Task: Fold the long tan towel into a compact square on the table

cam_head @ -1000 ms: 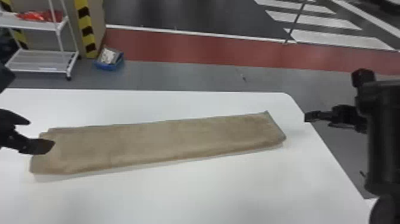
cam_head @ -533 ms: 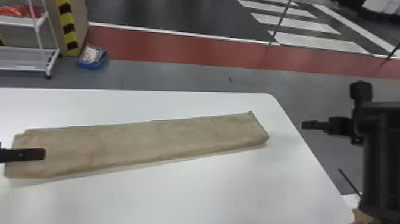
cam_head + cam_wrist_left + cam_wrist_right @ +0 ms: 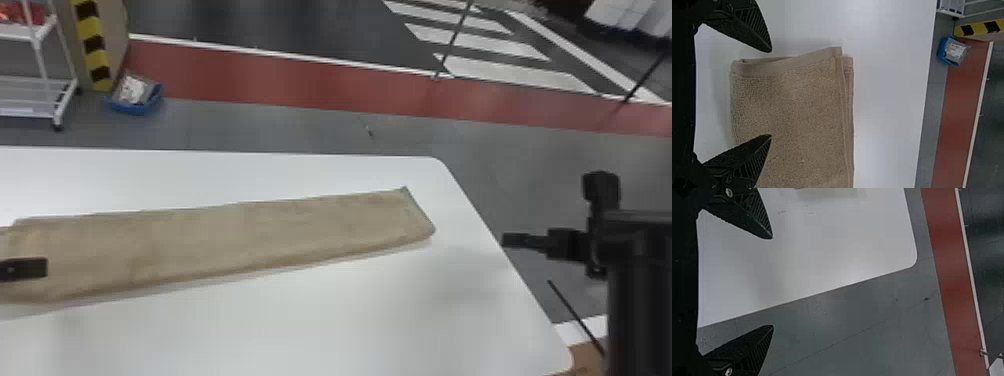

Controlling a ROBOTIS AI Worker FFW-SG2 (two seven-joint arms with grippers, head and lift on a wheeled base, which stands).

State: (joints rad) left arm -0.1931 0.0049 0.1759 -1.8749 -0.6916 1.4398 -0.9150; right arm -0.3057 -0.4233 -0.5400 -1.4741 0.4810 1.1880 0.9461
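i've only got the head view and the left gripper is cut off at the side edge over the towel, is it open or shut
Observer: Open. In the left wrist view the left gripper has its two fingers spread wide apart.
Operator: so what's between them
Observer: The near corner region of the towel: its hemmed end edge runs through the gap, so one finger is over the cloth and the other is past that end, over the table.
Operator: ok and the other gripper
Observer: The right gripper is open too, its fingers well apart in the right wrist view.
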